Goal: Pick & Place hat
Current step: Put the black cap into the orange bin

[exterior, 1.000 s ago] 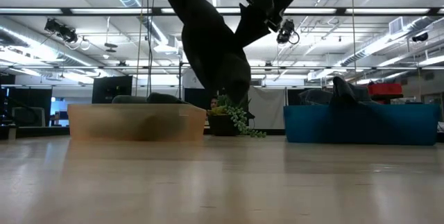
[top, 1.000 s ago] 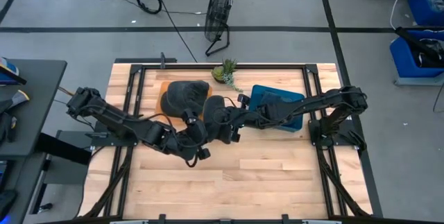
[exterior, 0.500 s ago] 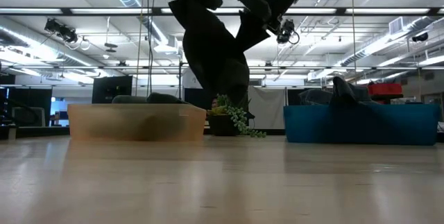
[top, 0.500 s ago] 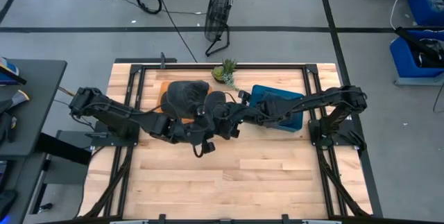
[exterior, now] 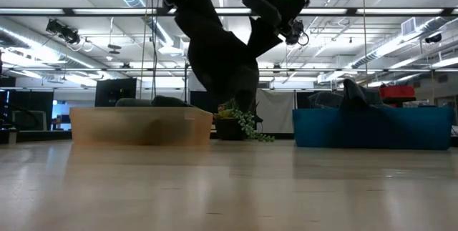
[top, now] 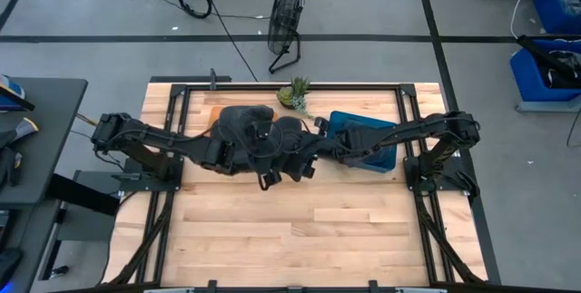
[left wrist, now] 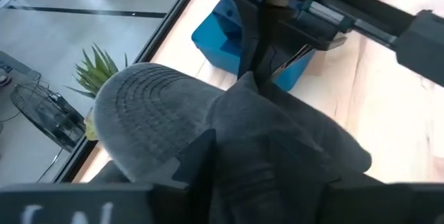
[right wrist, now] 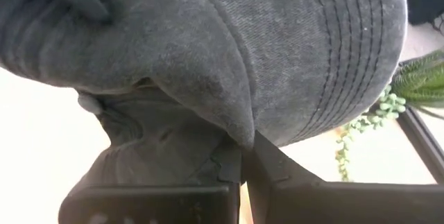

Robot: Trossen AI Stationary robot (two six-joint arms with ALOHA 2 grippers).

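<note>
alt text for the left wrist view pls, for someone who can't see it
A grey hat with a stitched brim fills the middle, pinched at its far edge by the right gripper. Behind it a blue bin sits on the wooden table, beside a spiky green plant.

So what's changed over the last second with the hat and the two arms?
The right gripper, shut on the dark grey hat, has carried it from mid-table toward the far side, close to the tan tray holding other hats. The left gripper opened slightly and the right gripper kept its hold throughout. The blue bin, plant and floor fan stayed put.
</note>
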